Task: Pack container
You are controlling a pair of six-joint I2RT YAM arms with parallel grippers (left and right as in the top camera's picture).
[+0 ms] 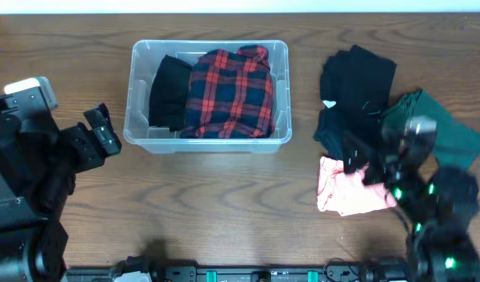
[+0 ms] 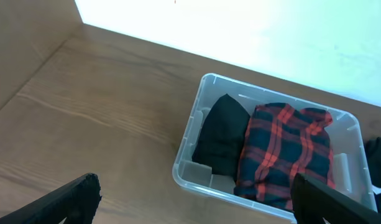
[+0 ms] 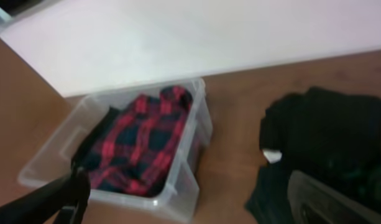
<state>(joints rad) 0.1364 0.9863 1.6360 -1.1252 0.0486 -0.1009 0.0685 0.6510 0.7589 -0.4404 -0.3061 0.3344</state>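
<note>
Our left jaws and right jaws gape empty. The pile (image 1: 357,78) lies by the right, the tub (image 1: 285,90) leftward.

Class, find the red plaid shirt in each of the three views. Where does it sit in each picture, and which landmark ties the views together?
Overhead: plaid shirt upper middle, in the right half of the container.
Left wrist: lower right.
Right wrist: lower left.
Shared landmark: the container itself, with a black garment beside the shirt.
</note>
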